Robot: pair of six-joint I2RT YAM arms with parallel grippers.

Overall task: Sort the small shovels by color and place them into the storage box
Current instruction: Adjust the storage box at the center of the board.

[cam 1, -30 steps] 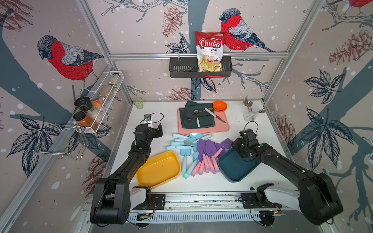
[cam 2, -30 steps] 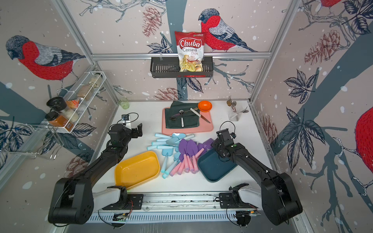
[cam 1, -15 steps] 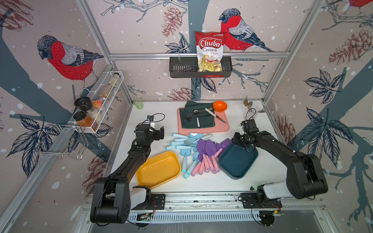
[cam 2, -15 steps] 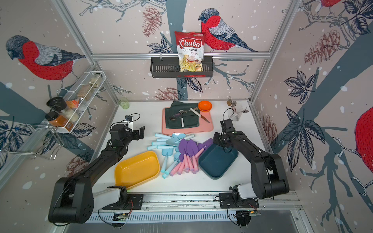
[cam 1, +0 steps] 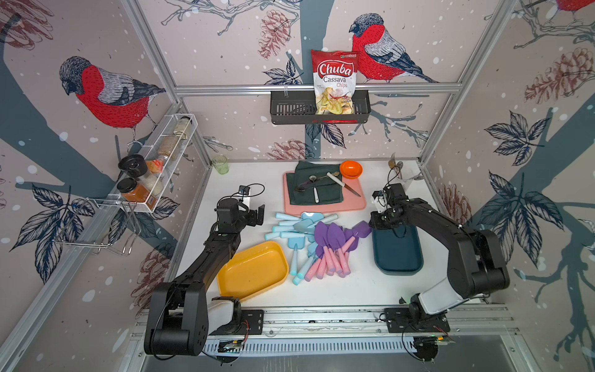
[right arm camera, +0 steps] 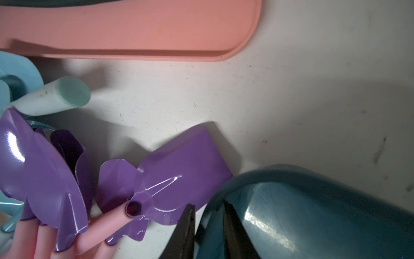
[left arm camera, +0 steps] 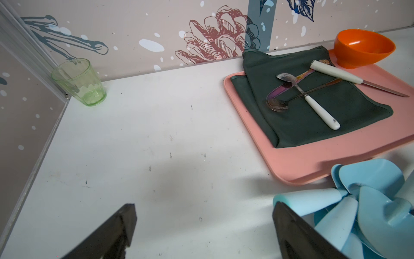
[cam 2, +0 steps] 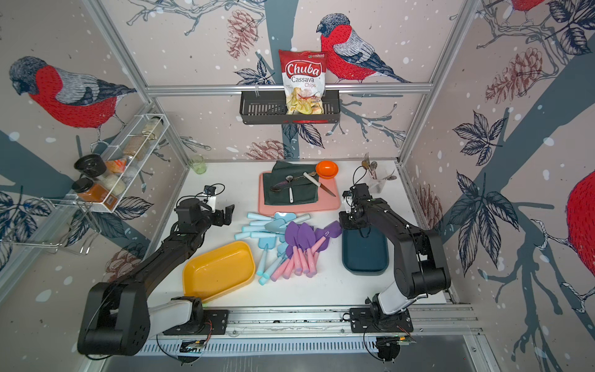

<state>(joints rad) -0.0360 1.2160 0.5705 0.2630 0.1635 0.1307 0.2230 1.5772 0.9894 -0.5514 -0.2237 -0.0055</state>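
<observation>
Right arm has swung back toward the far end of the teal tray (cam 1: 399, 254), and the tray has turned squarer and slid a bit right. Right gripper (right arm camera: 209, 209) pinches the tray's far corner rim on the shovel side, one finger inside and one outside, jaws nearly together. Left gripper (left arm camera: 203, 208) is wide open and empty, raised over the bare table (left arm camera: 156, 134), just beside the light blue shovels (cam 1: 294, 227). Purple shovels (cam 1: 331, 236) with pink handles are piled against the blue ones, between the yellow tray (cam 1: 252, 270) and the teal tray. All shovels lie on the table, outside both trays. Pink tray (cam 1: 325, 209) sits behind the pile.
</observation>
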